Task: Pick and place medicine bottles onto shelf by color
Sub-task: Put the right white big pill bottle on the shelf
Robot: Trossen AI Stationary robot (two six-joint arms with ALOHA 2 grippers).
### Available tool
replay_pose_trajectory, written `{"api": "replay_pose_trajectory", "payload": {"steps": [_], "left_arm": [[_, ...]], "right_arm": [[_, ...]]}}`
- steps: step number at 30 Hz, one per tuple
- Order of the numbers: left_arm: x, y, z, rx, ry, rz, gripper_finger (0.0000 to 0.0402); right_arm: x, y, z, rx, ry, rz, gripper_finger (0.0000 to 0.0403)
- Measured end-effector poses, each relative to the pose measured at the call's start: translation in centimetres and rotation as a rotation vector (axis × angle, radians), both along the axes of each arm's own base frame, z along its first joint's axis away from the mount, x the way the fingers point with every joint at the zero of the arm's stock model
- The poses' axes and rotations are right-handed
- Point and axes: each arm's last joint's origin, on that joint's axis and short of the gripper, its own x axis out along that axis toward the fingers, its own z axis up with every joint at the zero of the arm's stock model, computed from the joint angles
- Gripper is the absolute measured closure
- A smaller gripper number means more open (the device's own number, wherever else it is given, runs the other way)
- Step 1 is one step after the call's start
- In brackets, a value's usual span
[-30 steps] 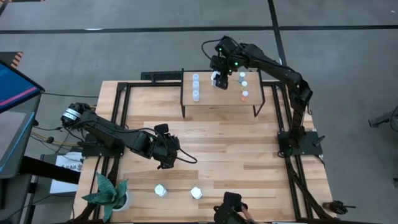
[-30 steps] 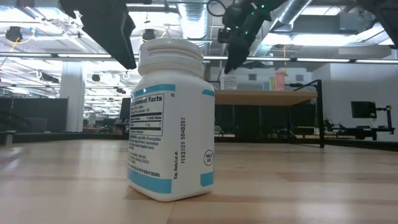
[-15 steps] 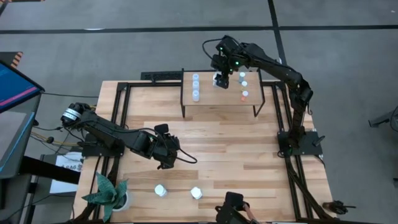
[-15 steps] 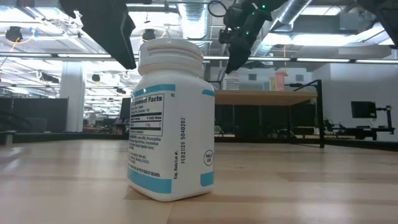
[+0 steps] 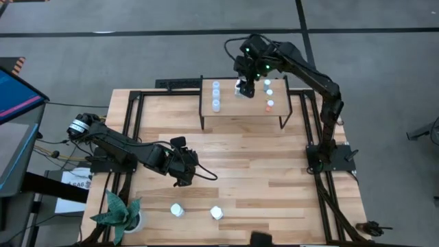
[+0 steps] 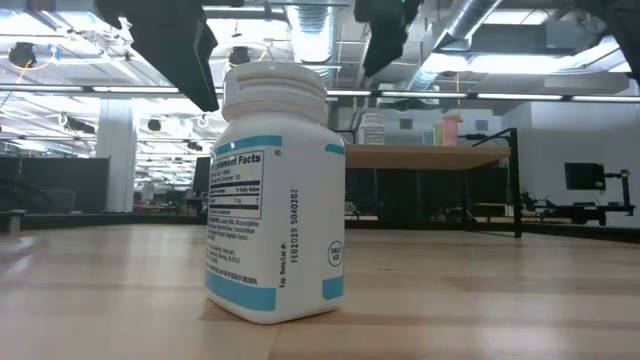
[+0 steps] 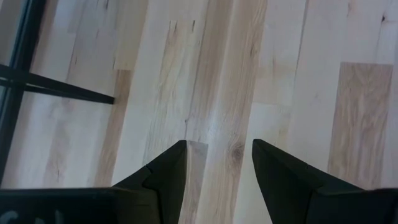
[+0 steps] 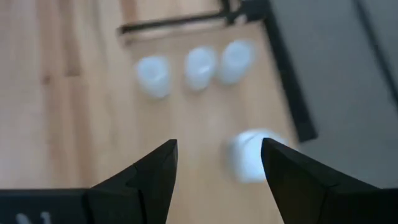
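The shelf (image 5: 241, 114) stands at the table's far side. On it, three pale-blue-capped bottles (image 5: 215, 95) stand in a row at the left, one white bottle (image 8: 252, 155) in the middle, and three small bottles (image 5: 269, 94) at the right. My right gripper (image 8: 217, 149) hangs open above the white bottle (image 6: 372, 127), touching nothing. Two white bottles (image 5: 176, 209) (image 5: 217, 213) stand upright on the tabletop near the front edge; one (image 6: 275, 200) fills the low view. My left gripper (image 7: 217, 144) hovers open over bare wood at the table's left middle (image 5: 185, 177).
A plant in a white pot (image 5: 127, 216) stands at the near left corner. The shelf's thin black legs (image 5: 202, 116) and the table's black frame rails (image 5: 137, 110) border the far area. Bare wood lies between the shelf and the two front bottles.
My right gripper has risen straight up off the shelf, away from the white bottle, which stays upright on the board. In the low view its fingers have gone from beside that bottle up to the picture's top.
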Motion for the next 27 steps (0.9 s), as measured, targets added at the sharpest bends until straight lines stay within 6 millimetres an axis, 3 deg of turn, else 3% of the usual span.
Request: {"api": "replay_pose_trajectory", "payload": {"steps": [6, 12, 20, 27], "left_arm": [[0.0, -0.1, 0.0, -0.022, 0.003, 0.002, 0.0232], [-0.1, -0.3, -0.1, -0.090, 0.014, 0.011, 0.0232], [-0.4, -1.1, -0.2, -0.203, 0.054, -0.025, 0.0232], [0.2, -3.1, -0.3, -0.378, 0.047, -0.193, 0.0232]], "right_arm": [[-0.3, 4.8, -0.3, 0.170, 0.183, 0.013, 0.0147], [0.4, 10.3, -0.4, 0.213, 0.192, 0.128, 0.0147], [-3.5, 19.1, -0.2, 0.267, 0.203, 0.231, 0.0147], [-6.7, 26.5, -3.6, 0.243, 0.079, 0.204, 0.0147]]}}
